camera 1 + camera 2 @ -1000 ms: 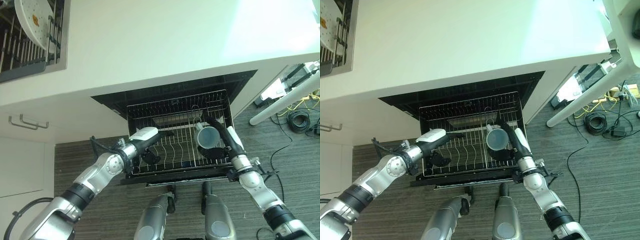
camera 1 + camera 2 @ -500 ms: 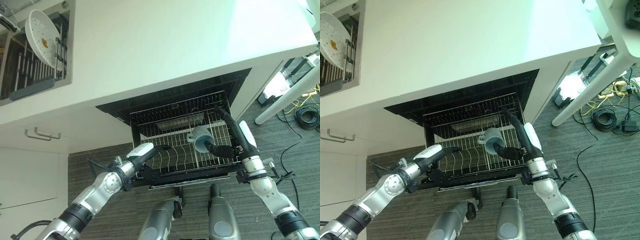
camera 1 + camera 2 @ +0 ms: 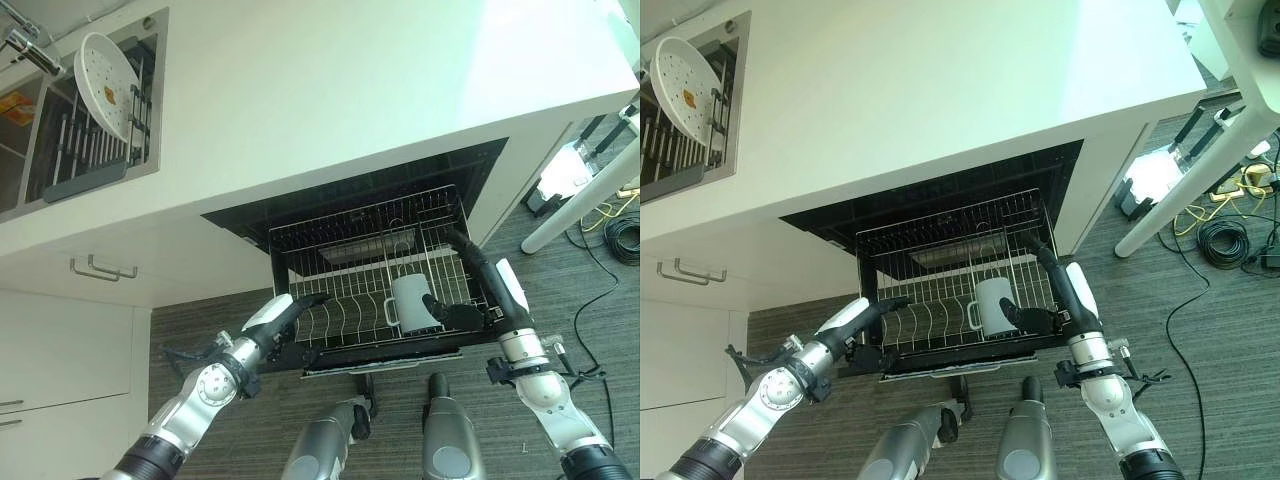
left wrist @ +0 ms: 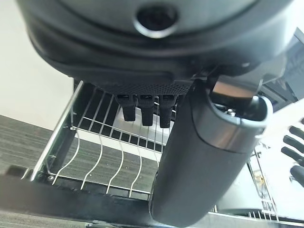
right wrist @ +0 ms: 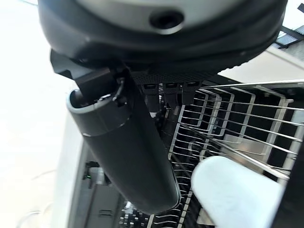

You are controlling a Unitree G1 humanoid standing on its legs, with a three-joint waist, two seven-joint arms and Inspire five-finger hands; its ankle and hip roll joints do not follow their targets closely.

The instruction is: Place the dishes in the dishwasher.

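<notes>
A white mug [image 3: 410,302] stands upside down in the front right of the pulled-out wire dishwasher rack [image 3: 350,262], its handle facing left. My right hand [image 3: 458,315] reaches over the rack's right side with fingers and thumb open beside the mug; the right wrist view has the mug [image 5: 232,197] just past the thumb. My left hand [image 3: 283,316] lies at the rack's front left corner, fingers straight along the wire rim and nothing in it. A white plate [image 3: 105,72] stands on edge in a drying rack [image 3: 85,170] in the sink at the far left.
The white counter [image 3: 350,90] overhangs the open dishwasher. Cabinet fronts with a metal handle [image 3: 102,268] are at the left. At the right a white table leg [image 3: 580,210] slants down to the grey floor, with loose cables [image 3: 622,235] beside it.
The camera has shifted. My right hand has turned the mug from tilted above the rack to upside down and set it down at the front right. The left hand stays at the rack's front left corner.
</notes>
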